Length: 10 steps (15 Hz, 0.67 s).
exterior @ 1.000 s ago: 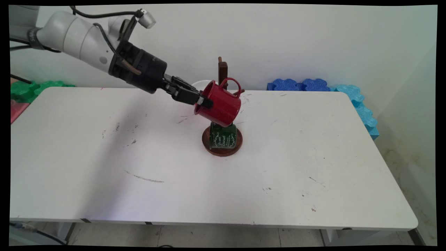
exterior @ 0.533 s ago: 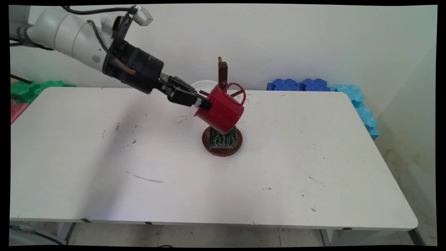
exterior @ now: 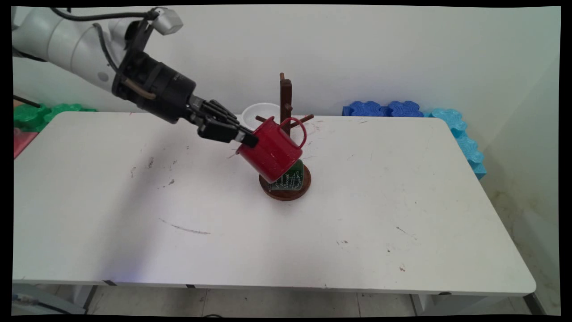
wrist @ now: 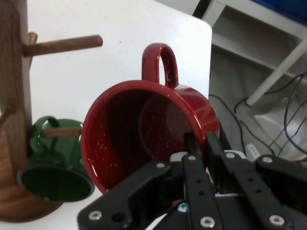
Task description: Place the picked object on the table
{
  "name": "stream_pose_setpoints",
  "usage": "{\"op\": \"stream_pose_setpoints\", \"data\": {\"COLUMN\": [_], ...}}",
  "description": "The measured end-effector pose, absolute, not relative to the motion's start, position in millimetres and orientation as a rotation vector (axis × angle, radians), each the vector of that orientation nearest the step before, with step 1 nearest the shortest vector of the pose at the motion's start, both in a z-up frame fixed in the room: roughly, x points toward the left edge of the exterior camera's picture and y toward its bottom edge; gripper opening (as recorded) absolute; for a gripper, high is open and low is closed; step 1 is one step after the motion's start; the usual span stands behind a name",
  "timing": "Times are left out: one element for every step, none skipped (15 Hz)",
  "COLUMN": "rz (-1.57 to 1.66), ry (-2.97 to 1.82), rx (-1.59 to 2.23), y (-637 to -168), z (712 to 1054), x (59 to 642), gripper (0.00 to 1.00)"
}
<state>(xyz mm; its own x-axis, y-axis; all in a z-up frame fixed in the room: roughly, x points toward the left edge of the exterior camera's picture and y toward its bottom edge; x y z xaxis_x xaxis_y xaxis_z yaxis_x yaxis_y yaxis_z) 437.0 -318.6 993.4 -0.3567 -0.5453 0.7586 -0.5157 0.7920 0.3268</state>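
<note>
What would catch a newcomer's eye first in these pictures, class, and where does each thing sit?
The red mug stands out first: tilted in the air near the table's middle, its rim pinched by the black hand. Just behind it stands a wooden mug tree with a green mug hanging low on a peg. Blue foam blocks line the far right edge by the wall.

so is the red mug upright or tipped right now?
Tipped. The red mug hangs in the air, clamped at its rim by the gripper, mouth facing the arm, handle up, in front of the mug rack.
</note>
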Motion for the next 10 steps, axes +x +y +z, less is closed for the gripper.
{"op": "stream_pose_setpoints", "data": {"rz": [-0.035,-0.029,-0.024,-0.017,-0.009,-0.002,0.005,0.010,0.019,0.028], "ry": [-2.027,-2.037,-2.044,-2.055,-2.069,-2.083,-2.095,-2.104,-2.119,-2.132], "rx": [0.789,0.787,0.787,0.786,0.786,0.787,0.788,0.789,0.791,0.793], "y": [-318,-316,-315,-313,-312,-310,-308,-307,-306,-305], "z": [994,994,995,995,995,995,995,995,995,995], "x": [439,441,443,446,450,455,459,461,466,471], "gripper": [0.00,0.00,0.00,0.00,0.00,0.00,0.00,0.00,0.00,0.00]}}
